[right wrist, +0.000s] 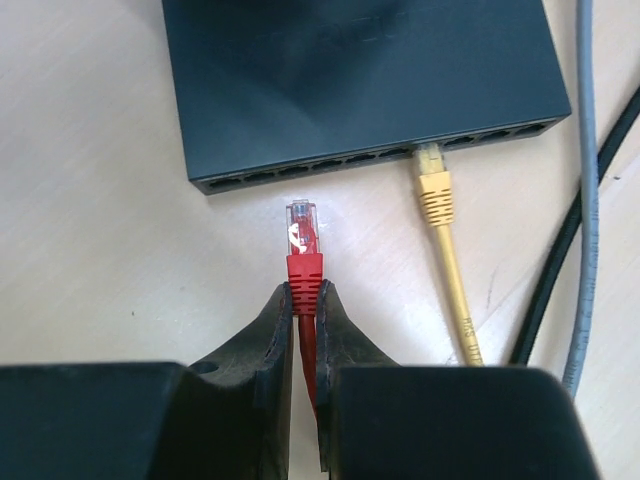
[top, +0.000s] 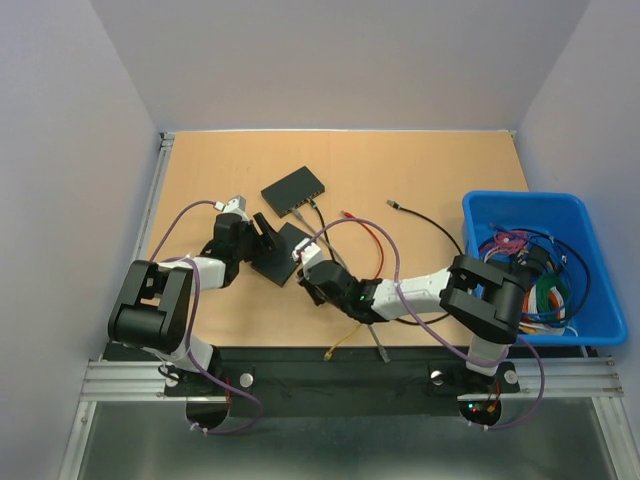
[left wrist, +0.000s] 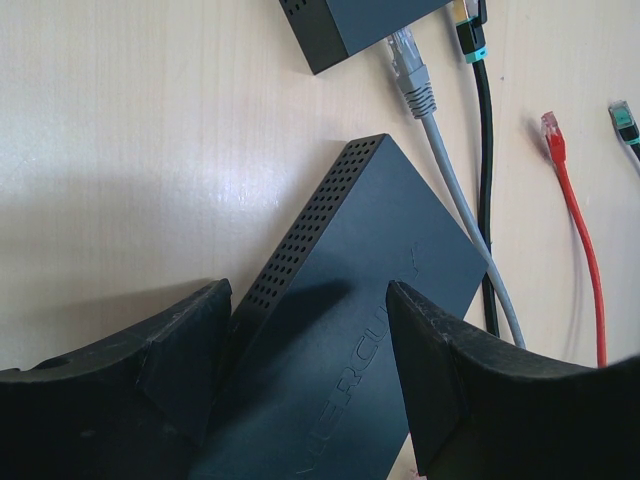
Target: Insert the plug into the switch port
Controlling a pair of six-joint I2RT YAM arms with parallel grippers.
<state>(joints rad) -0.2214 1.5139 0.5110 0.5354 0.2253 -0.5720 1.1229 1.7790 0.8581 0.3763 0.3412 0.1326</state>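
The near black switch [top: 281, 252] lies on the table; its row of ports [right wrist: 300, 170] faces my right wrist camera. My left gripper [top: 260, 234] straddles that switch [left wrist: 350, 300], one finger against its perforated side, the other over its top face, the gripper open. My right gripper [top: 304, 262] is shut on the red boot of the red plug [right wrist: 303, 232]. The gripper [right wrist: 305, 292] holds the plug level, tip pointing at the ports with a short gap to them. A yellow plug [right wrist: 431, 160] sits in a port to the right.
A second black switch [top: 295, 190] lies farther back with grey [left wrist: 410, 75] and black [left wrist: 470, 40] cables plugged in. The red cable's loose end [left wrist: 550, 130] lies beside them. A blue bin [top: 600, 290] of cables stands at the right. A black cable end [top: 393, 204] lies mid-table.
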